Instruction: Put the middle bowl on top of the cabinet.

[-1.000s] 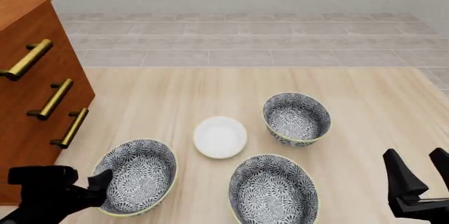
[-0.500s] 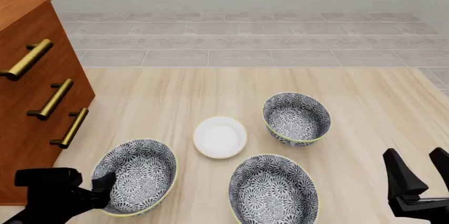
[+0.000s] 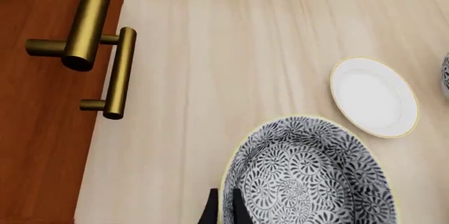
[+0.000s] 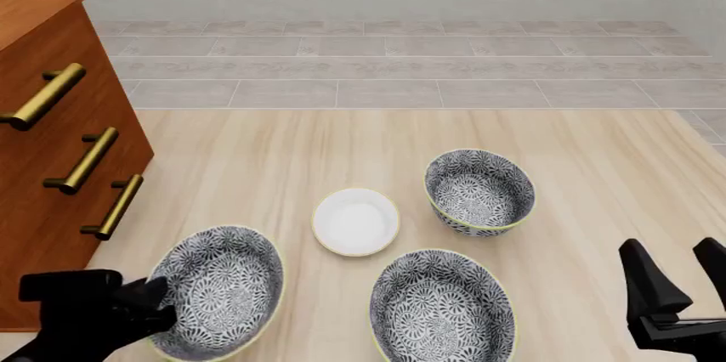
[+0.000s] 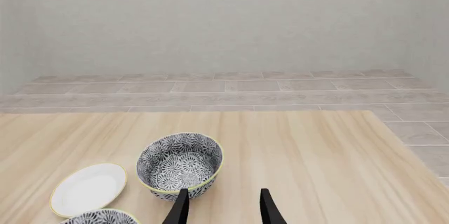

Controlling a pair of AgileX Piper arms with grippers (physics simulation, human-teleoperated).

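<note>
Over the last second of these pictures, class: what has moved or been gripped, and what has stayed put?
The left gripper has closed on the near-left rim of the patterned bowl beside the cabinet, and the bowl has tipped and shifted slightly toward the arm. The white dish, the other two patterned bowls, the cabinet and the open right gripper stayed as they were.

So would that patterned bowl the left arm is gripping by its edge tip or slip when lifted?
Probably stiff: the left bowl looks like glazed ceramic. Pinched at one rim by the left gripper, it would likely hang tilted. The glossy surface might slip between the thin fingers.
</note>
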